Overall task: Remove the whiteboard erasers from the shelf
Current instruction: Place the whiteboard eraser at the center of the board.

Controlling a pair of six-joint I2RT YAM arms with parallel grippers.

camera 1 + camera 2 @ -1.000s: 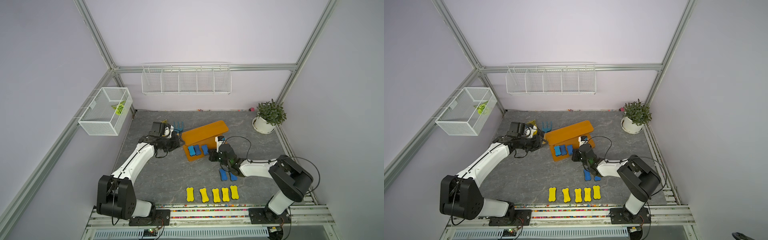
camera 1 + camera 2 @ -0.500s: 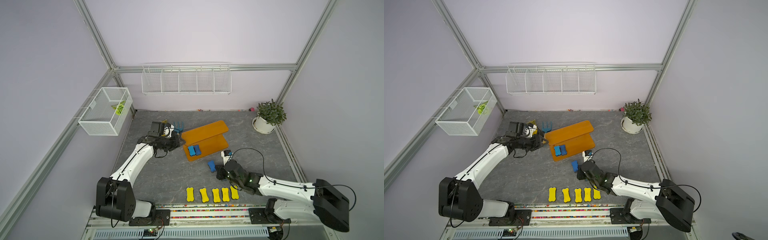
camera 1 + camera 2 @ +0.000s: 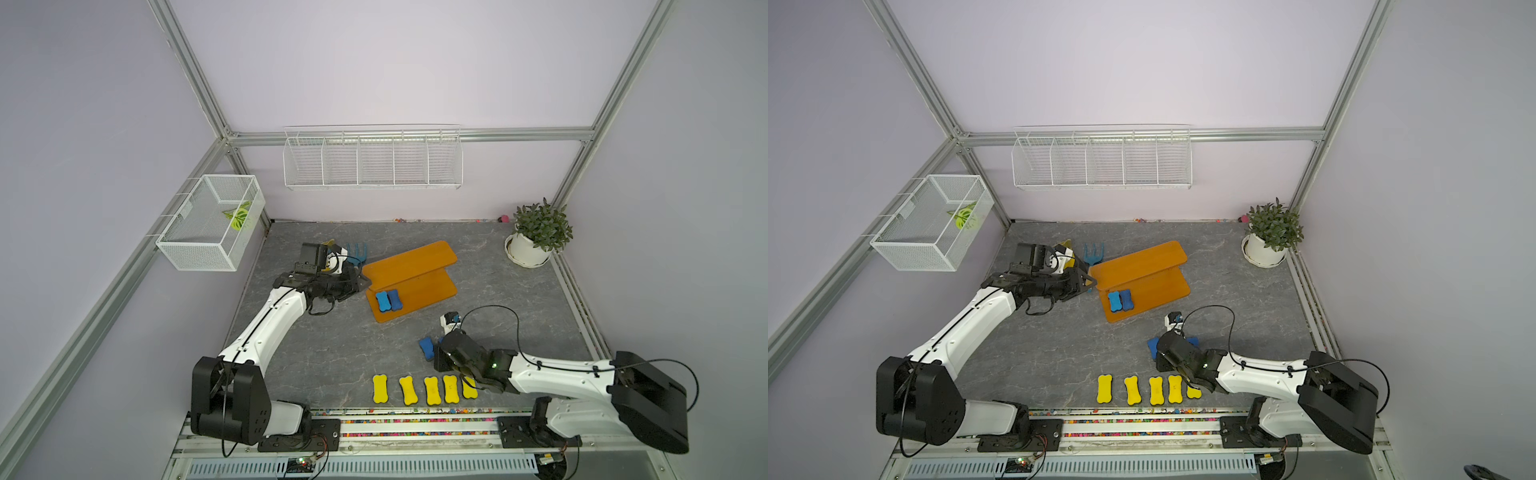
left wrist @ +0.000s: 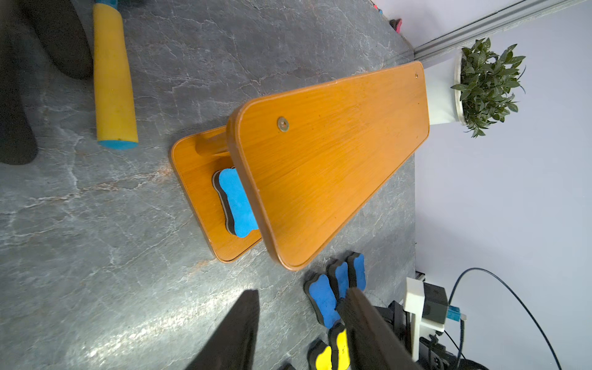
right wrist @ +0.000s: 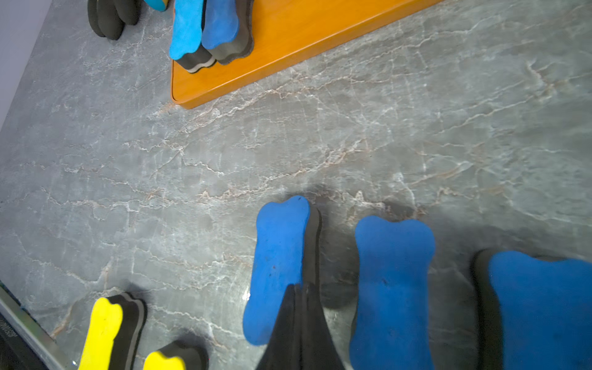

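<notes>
The right gripper (image 5: 301, 290) is pressed shut with nothing between its fingers. Its tip sits low at the dark edge of one blue eraser (image 5: 278, 266) that lies flat on the floor; I cannot tell whether it touches. Two more blue erasers (image 5: 392, 288) lie just beside that one, on the gripper's other side. A row of five yellow erasers (image 3: 424, 389) lies near, back toward the robot's base.

Ahead of this gripper, well apart, stands the shelf (image 3: 415, 266), with two other blue erasers (image 3: 388, 300) side by side on its lower step. The left gripper (image 4: 299, 291) is about half open and holds nothing. It is just beside the shelf's near end, with that pair a little beyond its fingers. In the left wrist view the upper step overhangs the pair and partly hides it.

The floor is a grey marbled mat (image 3: 332, 353), set between pale lilac walls with metal framing. A toy rake (image 3: 357, 251) lies just beside the left gripper, toward the back wall. A potted plant (image 3: 536, 232), a wire rack (image 3: 372, 158) and a mesh basket (image 3: 212, 222) are well away.
</notes>
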